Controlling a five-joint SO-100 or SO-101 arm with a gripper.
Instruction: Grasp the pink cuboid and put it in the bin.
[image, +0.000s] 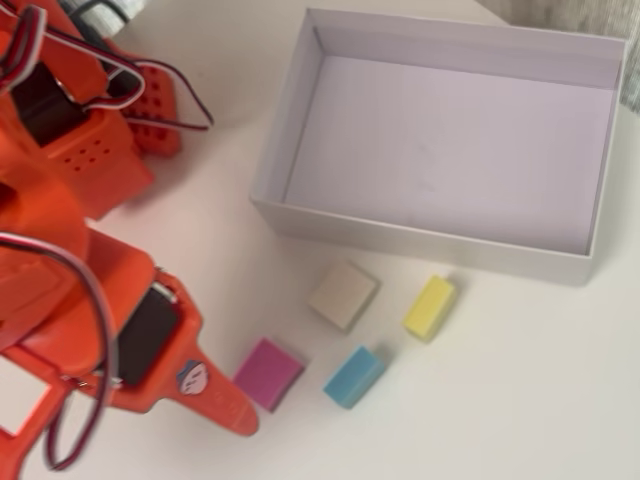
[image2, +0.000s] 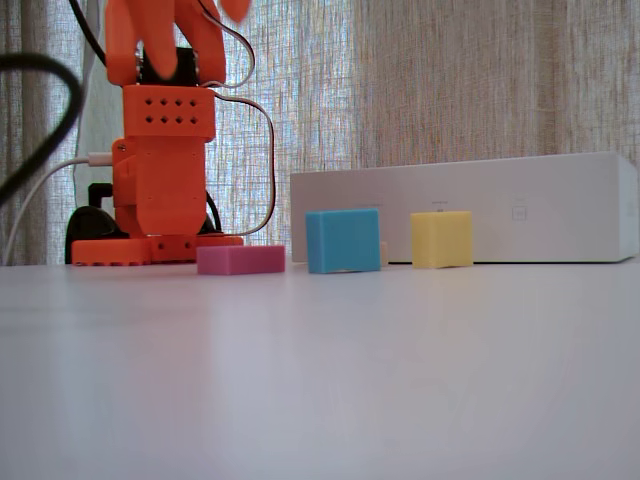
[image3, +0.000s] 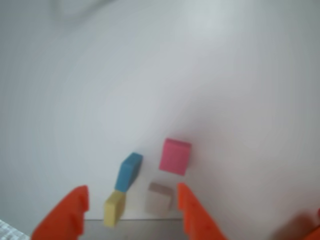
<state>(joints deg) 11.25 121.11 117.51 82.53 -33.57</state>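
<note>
You are only starting: the gripper (image3: 131, 210) is hanging spread apart and empty above the pink cuboid (image: 268, 373), lying outside the bin (image: 275, 150); grasping and dropping remain.

The white bench (image: 520, 400) carries the bin (image: 420, 238), and in front of its near wall lie four blocks apart from one another: the pink cuboid (image: 268, 373), a beige block (image: 343, 294), a blue block (image: 353, 377) and a yellow block (image: 430, 307). The arm's orange base (image2: 155, 248) also stands on it.
</note>
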